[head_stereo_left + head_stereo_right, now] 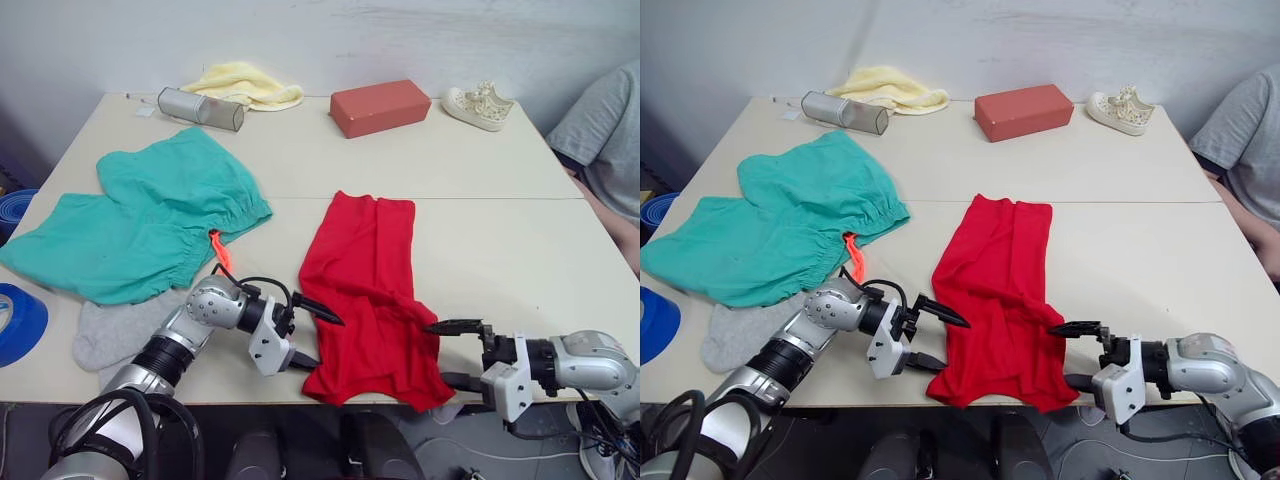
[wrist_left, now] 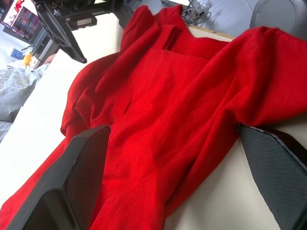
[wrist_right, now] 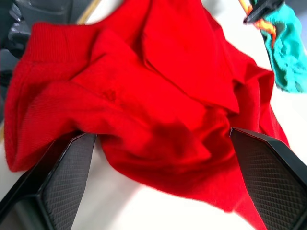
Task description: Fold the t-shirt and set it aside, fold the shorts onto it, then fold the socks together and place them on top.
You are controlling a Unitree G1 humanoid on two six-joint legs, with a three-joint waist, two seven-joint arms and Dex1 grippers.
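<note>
- The t-shirt [image 1: 368,295] lies folded into a long strip in the middle of the table [image 1: 480,230], its bunched near end at the near edge
- Left gripper [image 1: 312,340] sits at the shirt's near left edge, fingers spread wide, red fabric between them, nothing pinched
- Right gripper [image 1: 450,352] mirrors it at the near right corner, fingers wide apart, straddling the bunched cloth without closing on it
- The shorts [image 1: 140,225] are spread flat on the left side, orange drawstring [image 1: 218,247] poking out towards the left arm
- The socks [image 1: 115,330] lie just near of the shorts, at the near left edge
- Far side: yellow cloth [image 1: 245,85], silver cylinder [image 1: 200,108], red-brown block [image 1: 380,107], white sneaker [image 1: 478,106]
- A person's grey sleeve [image 1: 605,130] shows at the right edge
</note>
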